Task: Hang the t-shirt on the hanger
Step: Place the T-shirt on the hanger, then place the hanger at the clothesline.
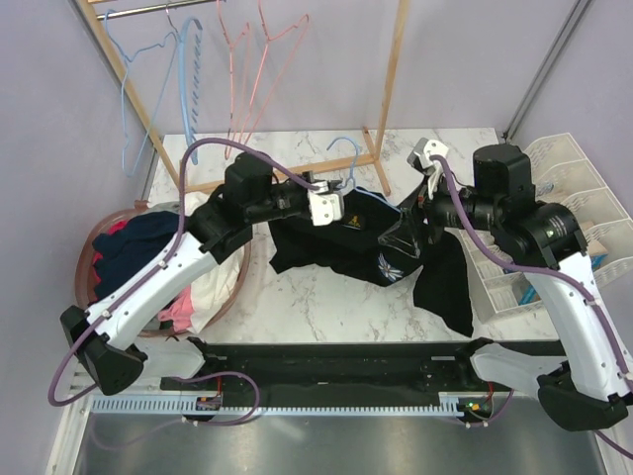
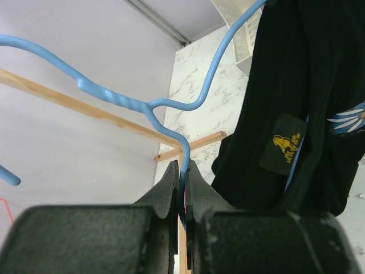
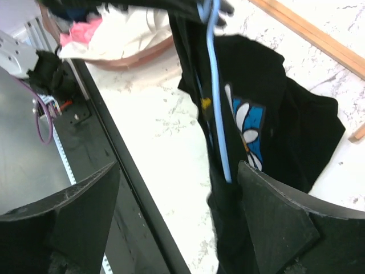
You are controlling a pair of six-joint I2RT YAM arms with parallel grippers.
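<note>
Black t-shirt point(image 1: 331, 247), one; blue hangers point(image 2: 122, 100), three.

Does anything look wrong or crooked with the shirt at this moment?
Yes. The t-shirt is bunched along one arm of the hanger, not spread evenly; the wire at the shut left gripper is bare. The right gripper is open.

The t-shirt point(image 1: 336, 247) was matt black cloth. The hanger point(image 2: 114, 96) was glossy, smooth blue-coated wire. The table point(image 1: 326, 307) looked polished marble, the rack point(image 1: 398, 59) bare wood, and the left gripper point(image 2: 182, 171) grainy matt black.
</note>
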